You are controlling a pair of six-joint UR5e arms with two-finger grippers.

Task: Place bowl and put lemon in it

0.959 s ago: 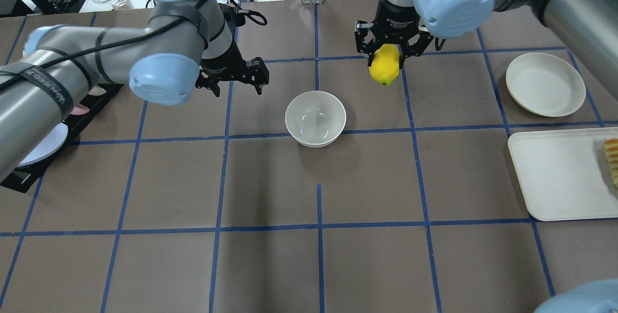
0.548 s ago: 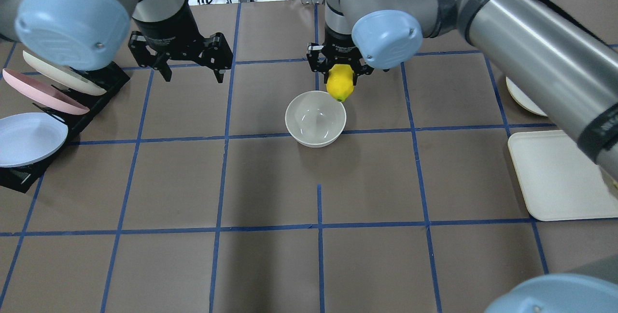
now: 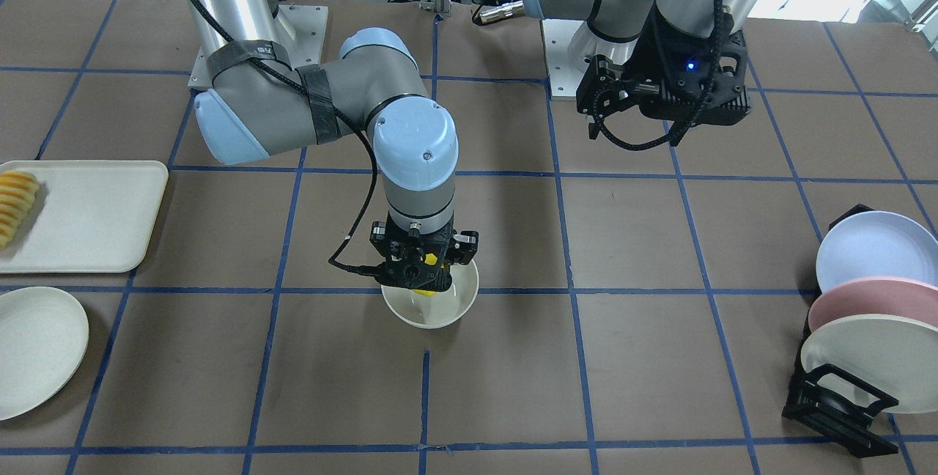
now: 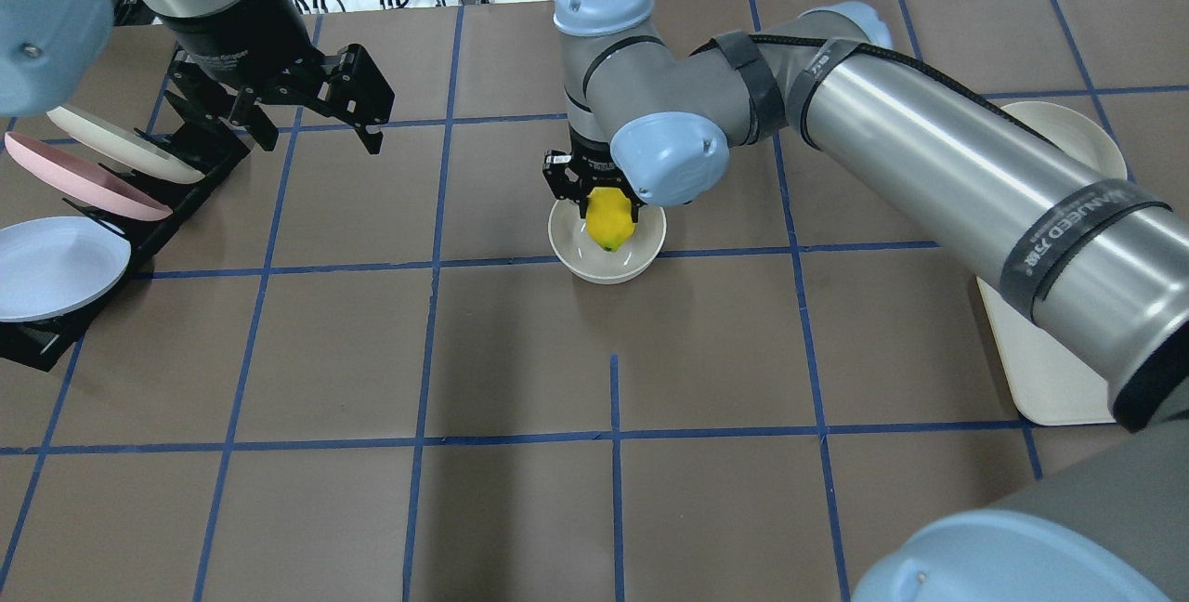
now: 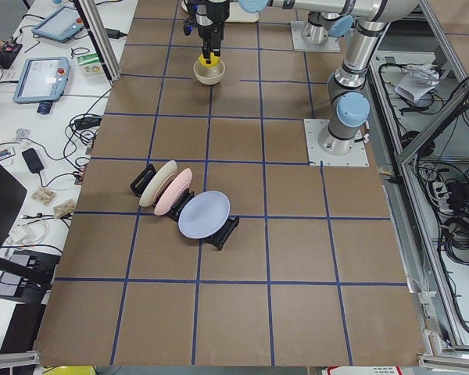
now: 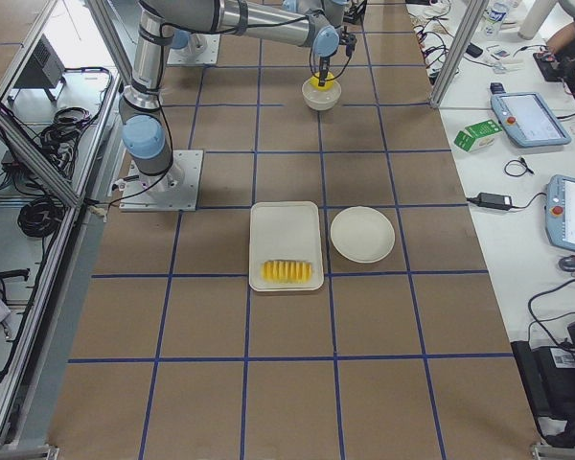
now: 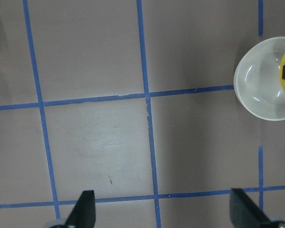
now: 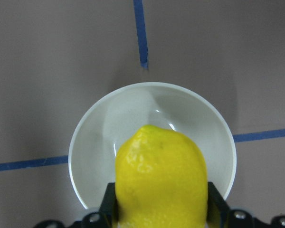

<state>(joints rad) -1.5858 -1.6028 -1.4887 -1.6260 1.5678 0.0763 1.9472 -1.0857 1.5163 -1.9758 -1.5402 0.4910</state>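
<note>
The off-white bowl (image 4: 568, 251) stands upright on the brown table near its middle. My right gripper (image 4: 608, 210) is shut on the yellow lemon (image 4: 610, 223) and holds it from above, with the lemon's lower end above the bowl's rim. In the right wrist view the lemon (image 8: 160, 178) hangs over the bowl (image 8: 133, 111). In the front view the right gripper (image 3: 423, 278) hides most of the lemon above the bowl (image 3: 432, 314). My left gripper (image 4: 318, 139) is open and empty, far left of the bowl; its wrist view shows the bowl (image 7: 261, 90) at the right edge.
A black rack with three pastel plates (image 4: 65, 202) stands at the left edge. A flat cream plate (image 4: 1101, 142) and a white tray (image 4: 1031, 351) lie at the right, partly behind my right arm. Sliced ridged food (image 3: 15, 204) lies on the tray.
My right gripper moved left and down with the lemon, from behind the bowl's right side to over the bowl. My left gripper drew back farther left, still open.
</note>
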